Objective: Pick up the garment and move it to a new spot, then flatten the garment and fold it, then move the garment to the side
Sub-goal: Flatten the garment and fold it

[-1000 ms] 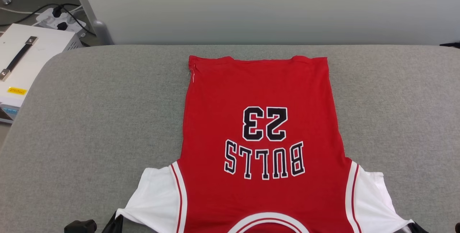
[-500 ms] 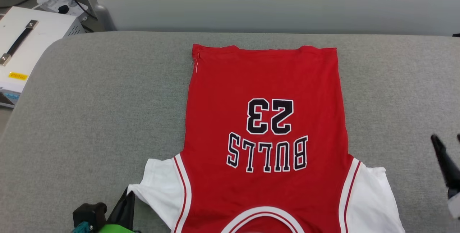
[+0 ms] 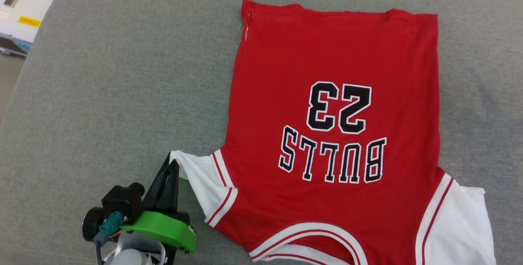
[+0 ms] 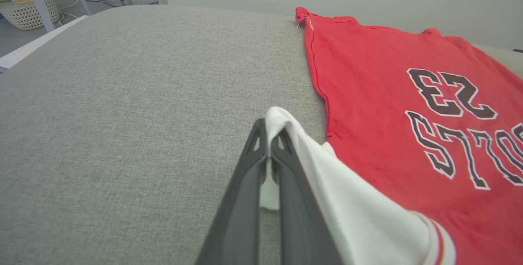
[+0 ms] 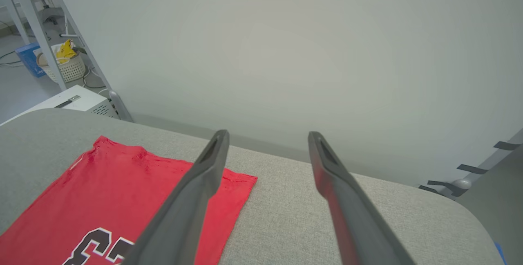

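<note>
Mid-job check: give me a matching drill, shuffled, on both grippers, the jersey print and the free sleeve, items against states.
1 left gripper
2 right gripper
3 "BULLS 23" print
4 robot's-right sleeve

a flat on the cushion
b open, holding nothing
c shut on the garment at its other white sleeve
d facing up

Pairs: 1-c, 2-b, 3-d, 4-a

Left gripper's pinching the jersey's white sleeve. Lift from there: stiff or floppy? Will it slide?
Probably floppy: the sleeve bunches where the left gripper pinches it, so the garment would likely drape, not lift flat. Looks thin, so probably light. May drag on the woven grey cushion rather than slide.
</note>
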Motion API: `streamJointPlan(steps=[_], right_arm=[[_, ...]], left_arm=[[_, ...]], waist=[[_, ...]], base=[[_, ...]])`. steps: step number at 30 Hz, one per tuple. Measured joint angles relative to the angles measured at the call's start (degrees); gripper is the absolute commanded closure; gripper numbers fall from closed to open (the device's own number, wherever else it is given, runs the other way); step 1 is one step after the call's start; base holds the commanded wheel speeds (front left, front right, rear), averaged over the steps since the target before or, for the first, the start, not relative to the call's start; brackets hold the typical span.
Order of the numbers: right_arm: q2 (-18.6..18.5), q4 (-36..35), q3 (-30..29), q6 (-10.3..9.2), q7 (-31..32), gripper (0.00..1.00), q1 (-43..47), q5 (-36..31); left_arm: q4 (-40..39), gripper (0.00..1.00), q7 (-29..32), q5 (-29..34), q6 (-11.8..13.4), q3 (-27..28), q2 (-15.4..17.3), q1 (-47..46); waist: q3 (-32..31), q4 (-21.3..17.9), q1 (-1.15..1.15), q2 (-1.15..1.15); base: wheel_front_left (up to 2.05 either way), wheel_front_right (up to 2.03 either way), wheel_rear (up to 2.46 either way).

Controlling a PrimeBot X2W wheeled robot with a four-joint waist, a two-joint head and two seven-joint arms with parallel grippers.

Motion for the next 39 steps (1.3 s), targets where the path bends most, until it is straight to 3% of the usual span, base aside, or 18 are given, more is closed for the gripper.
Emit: streamJointPlan(steps=[9,12,17,22,28,30,39], right_arm=[[-1.9,16.2,9.3,0.00,28.3,0.00,-21.2,-0.5],[-1.3,20.9,9.9,0.00,33.2,0.00,-25.7,-1.3],[-0.1,27.0,11.0,0.00,37.7,0.00,-29.9,-4.1],[1.0,30.5,11.9,0.00,38.1,0.00,-30.6,-6.7],[-0.6,31.9,12.7,0.00,38.3,0.00,-30.6,-6.9],[-1.0,31.9,12.2,0.00,38.1,1.00,-30.7,-6.4],[0.3,33.2,14.2,-0.01,32.6,1.00,-30.5,-5.3]], left_arm=[[-2.1,1.00,0.0,3.1,-2.3,0.6,-5.9,-3.7],[-2.3,1.00,0.0,4.3,-3.4,1.2,-7.6,-4.5],[-2.9,1.00,0.0,5.8,-4.7,2.2,-9.6,-5.2],[-3.3,1.00,0.0,7.3,-6.0,2.6,-11.1,-6.3],[-3.0,1.00,0.0,8.0,-6.8,3.3,-12.2,-6.9],[-2.7,1.00,0.0,8.1,-7.0,3.6,-12.3,-6.9],[-1.3,1.00,0.0,8.6,-7.6,6.4,-12.6,-6.5]], waist=[[8.3,4.2,0.01,0.00],[10.7,5.9,0.01,0.00],[14.4,8.8,0.01,0.00],[17.6,11.1,0.00,0.00],[20.1,13.4,-0.01,0.00],[20.4,13.7,-0.01,0.00],[17.5,12.6,0.00,0.00]], base=[[0.00,0.00,0.00],[0.00,0.00,0.00],[0.00,0.00,0.00],[0.00,0.00,0.00],[0.00,0.00,0.00],[0.00,0.00,0.00],[0.00,0.00,0.00]])
